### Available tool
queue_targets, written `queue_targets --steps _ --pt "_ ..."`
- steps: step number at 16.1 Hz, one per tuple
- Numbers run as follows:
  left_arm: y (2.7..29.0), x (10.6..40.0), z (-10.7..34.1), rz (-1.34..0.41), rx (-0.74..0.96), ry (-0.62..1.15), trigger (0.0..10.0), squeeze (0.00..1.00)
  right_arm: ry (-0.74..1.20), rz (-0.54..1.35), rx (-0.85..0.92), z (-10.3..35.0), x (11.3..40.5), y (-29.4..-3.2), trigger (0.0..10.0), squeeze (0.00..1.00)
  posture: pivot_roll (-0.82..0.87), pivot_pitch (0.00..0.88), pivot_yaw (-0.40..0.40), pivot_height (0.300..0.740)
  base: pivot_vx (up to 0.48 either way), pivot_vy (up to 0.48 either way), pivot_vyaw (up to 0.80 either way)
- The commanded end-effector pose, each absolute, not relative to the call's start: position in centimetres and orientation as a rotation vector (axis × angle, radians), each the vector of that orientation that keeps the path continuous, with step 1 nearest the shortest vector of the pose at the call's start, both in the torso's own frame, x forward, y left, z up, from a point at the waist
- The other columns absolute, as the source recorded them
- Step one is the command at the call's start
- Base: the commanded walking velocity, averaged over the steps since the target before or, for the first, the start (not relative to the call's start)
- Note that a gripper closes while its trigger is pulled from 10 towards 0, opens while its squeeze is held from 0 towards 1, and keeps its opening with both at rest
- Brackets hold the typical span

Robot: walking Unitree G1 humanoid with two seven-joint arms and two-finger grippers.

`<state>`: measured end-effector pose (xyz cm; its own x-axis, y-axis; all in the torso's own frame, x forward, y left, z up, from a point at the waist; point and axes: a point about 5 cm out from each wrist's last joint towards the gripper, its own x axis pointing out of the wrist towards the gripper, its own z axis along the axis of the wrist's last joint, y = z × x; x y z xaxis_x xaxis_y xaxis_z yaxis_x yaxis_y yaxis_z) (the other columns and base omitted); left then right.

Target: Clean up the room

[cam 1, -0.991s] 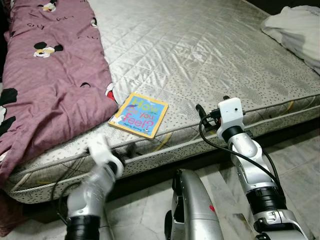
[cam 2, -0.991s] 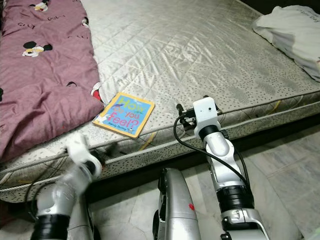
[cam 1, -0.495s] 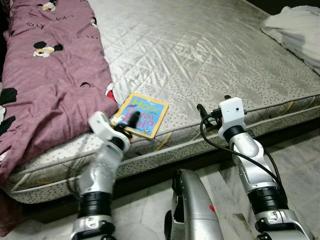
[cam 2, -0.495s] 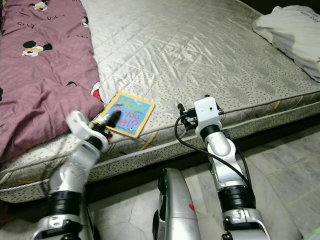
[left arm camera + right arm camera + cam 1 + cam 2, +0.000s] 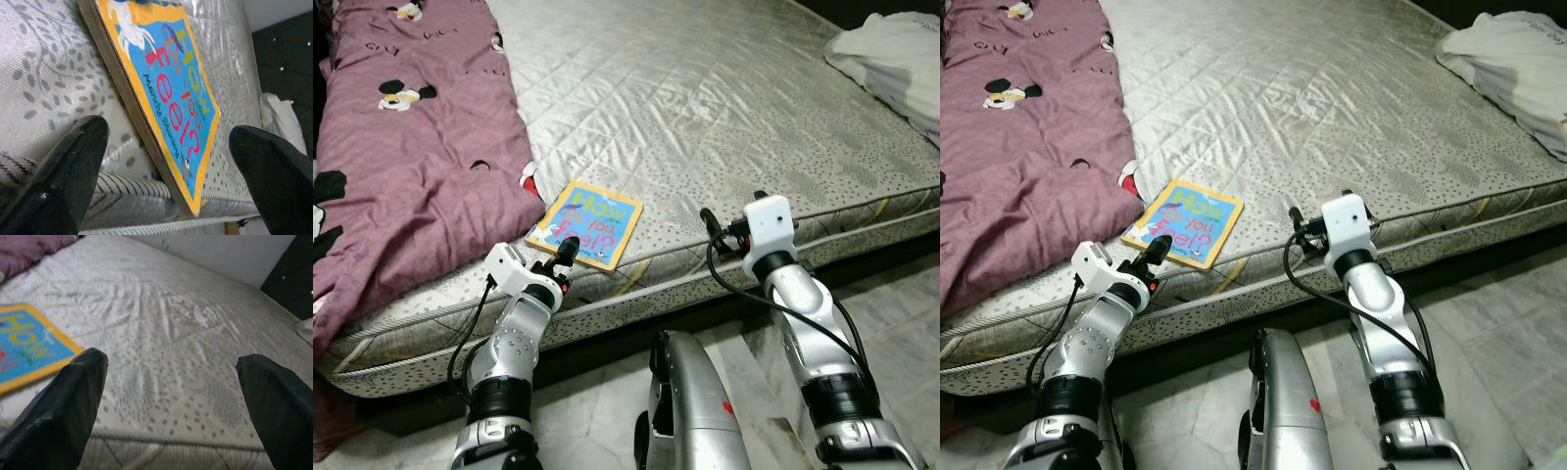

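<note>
A children's board book with a blue cover and orange border lies flat on the grey quilted mattress, close to its near edge. My left gripper is open at the book's near corner. In the left wrist view its two black fingers stand wide apart with the book lying just beyond them. My right gripper is open over the mattress edge, to the right of the book. In the right wrist view the book lies off to one side of it, with only mattress between the fingers.
A purple blanket with cartoon mouse prints covers the bed's left side, its edge close to the book. White bedding is bunched at the far right corner. Pale marble floor runs along the bed's near side.
My left arm has swung up from below the mattress edge, and its gripper now points at the book's near corner. The right arm has barely moved.
</note>
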<state>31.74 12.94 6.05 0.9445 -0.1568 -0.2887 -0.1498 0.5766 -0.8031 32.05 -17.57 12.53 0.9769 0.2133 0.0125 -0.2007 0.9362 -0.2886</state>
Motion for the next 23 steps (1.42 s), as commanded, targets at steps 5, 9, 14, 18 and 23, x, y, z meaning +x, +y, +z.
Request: queue_targets --steps 5,9,14,18,23 --pt "13.5 33.6 6.2 -0.008 -0.995 0.336 10.0 0.0 -0.024 0.176 -0.324 13.4 29.3 -20.0 10.0 0.0 -0.22 0.168 -0.118 0.494 0.0 0.0 0.0" --pt "13.2 34.4 6.2 -0.013 -1.036 0.348 10.0 0.0 -0.001 0.182 -0.336 13.9 26.8 -20.6 10.0 0.0 -0.27 0.208 -0.123 0.494 0.0 0.0 0.0" --pt "13.2 36.2 8.3 -0.091 -1.198 0.206 0.0 0.0 0.012 0.158 -0.355 14.8 26.2 -21.3 10.0 0.0 -0.31 0.213 -0.129 0.494 0.0 0.0 0.0" --pt "13.6 37.0 9.7 -0.128 -1.234 0.136 0.0 0.0 0.01 0.158 -0.339 14.8 26.6 -20.7 10.0 0.0 -0.29 0.19 -0.117 0.494 0.0 0.0 0.0" --pt "14.3 36.6 8.7 -0.107 -1.2 0.179 0.0 0.0 0.013 0.162 -0.322 14.7 27.2 -20.0 10.0 0.0 -0.26 0.165 -0.106 0.494 0.0 0.0 0.0"
